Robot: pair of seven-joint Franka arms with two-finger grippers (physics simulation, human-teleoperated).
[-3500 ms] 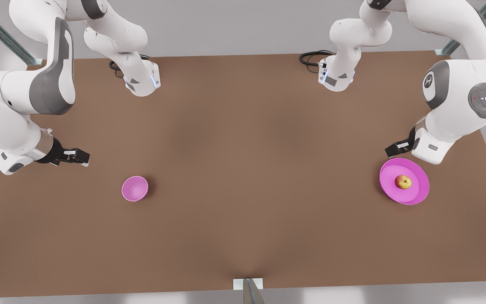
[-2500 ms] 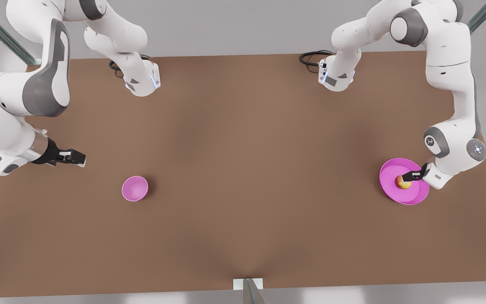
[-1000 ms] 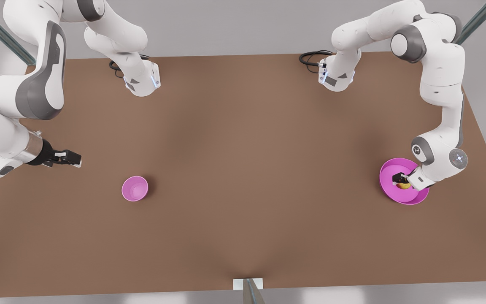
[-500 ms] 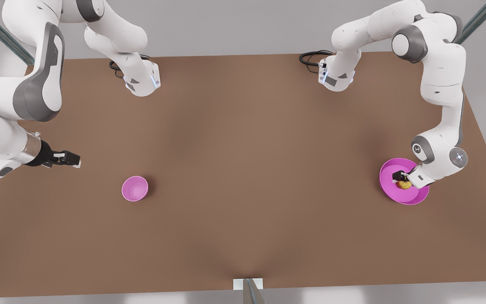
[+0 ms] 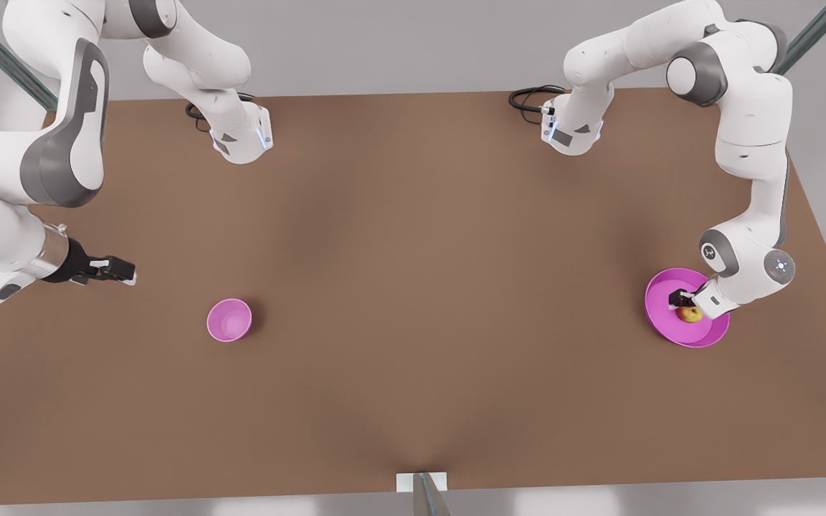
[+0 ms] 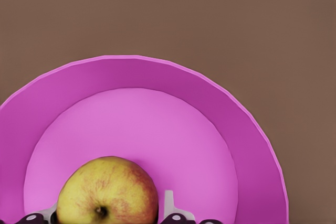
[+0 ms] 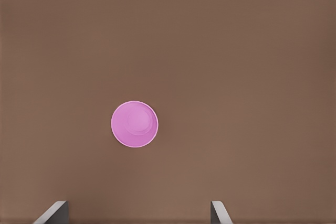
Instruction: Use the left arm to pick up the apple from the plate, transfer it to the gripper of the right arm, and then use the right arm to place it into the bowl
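The apple sits on the plate, near the plate's middle, at the front view's right. It is small and round, with smooth yellow skin, a red blush and a dark hollow at the top. In the left wrist view the apple lies between the 2 fingertips of the left gripper, which stand close on both sides of it. Whether they already press the skin I cannot tell, and the apple looks not lifted yet. So I judge that the task is at its first step, the grasp; the lift, the handover and the placing are all left to do.

The plate is wide and shallow, a matte magenta dish with a low sloped rim and a flat paler floor.

The right gripper waits far at the front view's left, above the table, its fingers spread apart and holding nothing. The bowl stands near it, small, deep, round and pink, with nothing inside. The table is a flat, plain brown surface.
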